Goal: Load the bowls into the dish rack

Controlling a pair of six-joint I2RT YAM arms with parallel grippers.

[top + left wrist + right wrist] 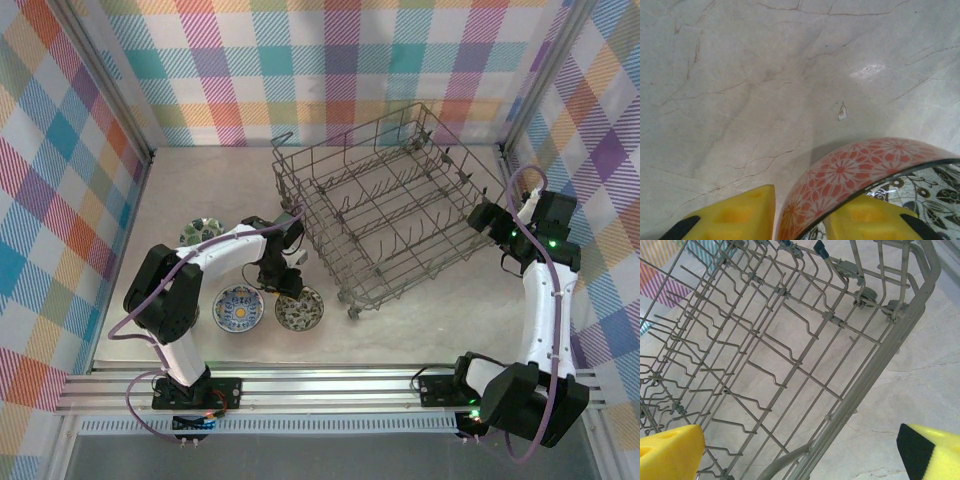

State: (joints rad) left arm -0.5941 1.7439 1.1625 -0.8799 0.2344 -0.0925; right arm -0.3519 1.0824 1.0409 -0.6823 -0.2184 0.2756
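Note:
A bowl with a red-orange flower pattern outside and a grey pattern inside (pixel 299 308) (pixel 855 167) sits on the table in front of the dish rack (pixel 390 200) (pixel 871 374). My left gripper (pixel 283 284) (pixel 810 202) straddles its rim: one yellow finger (pixel 735 215) is outside, a sliver of table between it and the wall, and the other finger (pixel 865 217) is inside against the rim. A blue-white bowl (pixel 239 307) lies to its left, and a green bowl (pixel 201 232) is farther back. My right gripper (pixel 487 222) (pixel 800 440) hangs open over the rack's right edge, holding nothing.
The wire rack sits level on the table, its near left corner by the left arm. Checked walls close in the table on three sides. Bare marble lies between the bowls and the rail at the near edge.

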